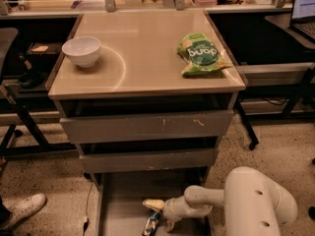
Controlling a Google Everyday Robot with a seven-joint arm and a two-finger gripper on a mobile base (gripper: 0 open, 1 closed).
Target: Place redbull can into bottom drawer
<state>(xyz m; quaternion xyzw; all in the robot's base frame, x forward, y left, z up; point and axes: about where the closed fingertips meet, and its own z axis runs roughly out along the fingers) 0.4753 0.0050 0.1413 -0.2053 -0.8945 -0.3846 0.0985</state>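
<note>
The redbull can, blue and silver, lies tilted on the floor of the bottom drawer, which is pulled out at the foot of the cabinet. My gripper reaches into that drawer from the right on its white arm. Its fingers are spread, one pale finger above the can and the other to the can's right. The can rests just below and left of the gripper, apparently loose from it.
On the cabinet top stand a white bowl at the left and a green snack bag at the right. The two upper drawers are slightly open. A person's shoe is at the lower left; desks flank both sides.
</note>
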